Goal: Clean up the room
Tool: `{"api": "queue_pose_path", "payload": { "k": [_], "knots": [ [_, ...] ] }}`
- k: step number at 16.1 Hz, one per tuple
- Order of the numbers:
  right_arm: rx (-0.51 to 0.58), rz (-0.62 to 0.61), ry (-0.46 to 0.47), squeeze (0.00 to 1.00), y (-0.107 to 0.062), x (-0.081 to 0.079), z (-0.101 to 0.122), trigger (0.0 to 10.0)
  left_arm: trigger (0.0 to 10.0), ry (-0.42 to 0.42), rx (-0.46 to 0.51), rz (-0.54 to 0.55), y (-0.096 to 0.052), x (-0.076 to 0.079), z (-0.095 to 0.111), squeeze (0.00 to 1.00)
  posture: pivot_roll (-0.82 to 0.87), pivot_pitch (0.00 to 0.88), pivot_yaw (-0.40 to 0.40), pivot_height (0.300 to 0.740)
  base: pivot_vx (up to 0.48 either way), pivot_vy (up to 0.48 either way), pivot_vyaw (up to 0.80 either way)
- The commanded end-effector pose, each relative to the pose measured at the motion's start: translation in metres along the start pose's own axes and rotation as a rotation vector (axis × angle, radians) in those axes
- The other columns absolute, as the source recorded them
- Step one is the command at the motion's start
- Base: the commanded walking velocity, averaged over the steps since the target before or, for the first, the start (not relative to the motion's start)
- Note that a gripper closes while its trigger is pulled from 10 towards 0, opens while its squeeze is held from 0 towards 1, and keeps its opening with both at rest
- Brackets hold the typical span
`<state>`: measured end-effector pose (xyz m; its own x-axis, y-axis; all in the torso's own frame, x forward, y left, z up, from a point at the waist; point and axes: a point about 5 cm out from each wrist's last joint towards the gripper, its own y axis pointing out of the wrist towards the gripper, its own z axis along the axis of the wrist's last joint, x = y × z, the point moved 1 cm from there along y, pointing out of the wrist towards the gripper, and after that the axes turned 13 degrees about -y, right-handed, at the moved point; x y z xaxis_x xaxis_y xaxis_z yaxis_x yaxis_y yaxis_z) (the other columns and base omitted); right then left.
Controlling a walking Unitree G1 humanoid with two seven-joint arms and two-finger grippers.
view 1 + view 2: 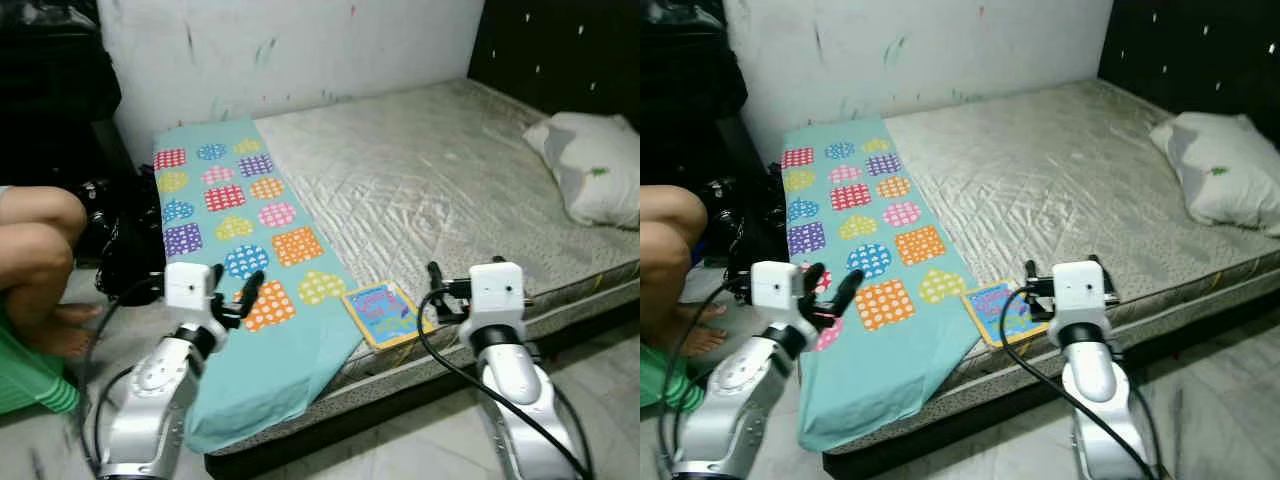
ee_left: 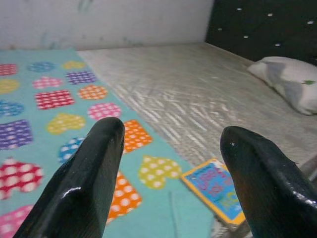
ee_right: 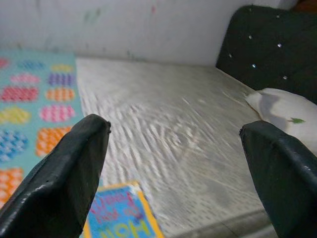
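Eye views: teal blanket (image 1: 240, 260) covers the mattress (image 1: 440, 180) at its left end and hangs over the near edge; book (image 1: 383, 313) lies at that edge, pillow (image 1: 590, 165) far right. A person's knee (image 1: 35, 235) sits left.
Wrist views: left gripper (image 2: 171, 173) spread, empty, above the blanket; right gripper (image 3: 173, 173) spread, empty, above the book.

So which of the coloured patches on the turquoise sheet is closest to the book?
The yellow heart patch with white dots, at the sheet's edge beside the book. The orange squares lie farther from it.
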<state>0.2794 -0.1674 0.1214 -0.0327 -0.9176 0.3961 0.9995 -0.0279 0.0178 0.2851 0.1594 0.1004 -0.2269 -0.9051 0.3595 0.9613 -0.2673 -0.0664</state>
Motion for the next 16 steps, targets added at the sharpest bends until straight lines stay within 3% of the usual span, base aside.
{"api": "queue_pose_path", "payload": {
  "k": [1,3,8,12,16],
  "knots": [
    [0.021,0.012,0.024,0.00,0.003,-0.003,0.004,10.0,10.0,0.020,0.004,0.030,-0.001,-0.007,0.002,0.00,-0.17,0.000,0.043,0.740,0.000,0.000,0.00],
    [0.037,-0.029,0.056,0.00,0.010,-0.004,0.006,10.0,10.0,0.086,0.004,0.020,0.006,-0.010,0.006,0.00,-0.17,0.000,0.096,0.740,0.000,0.000,0.00],
    [0.068,-0.076,0.061,0.00,0.021,-0.003,0.009,10.0,10.0,0.108,0.045,-0.001,0.027,-0.008,0.020,0.00,-0.18,0.000,0.141,0.740,0.000,0.000,0.00],
    [0.092,-0.003,0.023,0.00,0.030,-0.011,0.010,10.0,10.0,0.058,0.065,0.008,0.029,-0.008,0.025,0.00,-0.17,0.000,0.099,0.740,0.000,0.000,0.00],
    [0.106,0.096,-0.003,0.00,0.039,-0.021,0.012,10.0,10.0,0.060,0.110,0.089,0.021,-0.018,0.023,0.00,-0.13,0.000,0.006,0.740,0.000,0.000,0.00]
  ]
}}
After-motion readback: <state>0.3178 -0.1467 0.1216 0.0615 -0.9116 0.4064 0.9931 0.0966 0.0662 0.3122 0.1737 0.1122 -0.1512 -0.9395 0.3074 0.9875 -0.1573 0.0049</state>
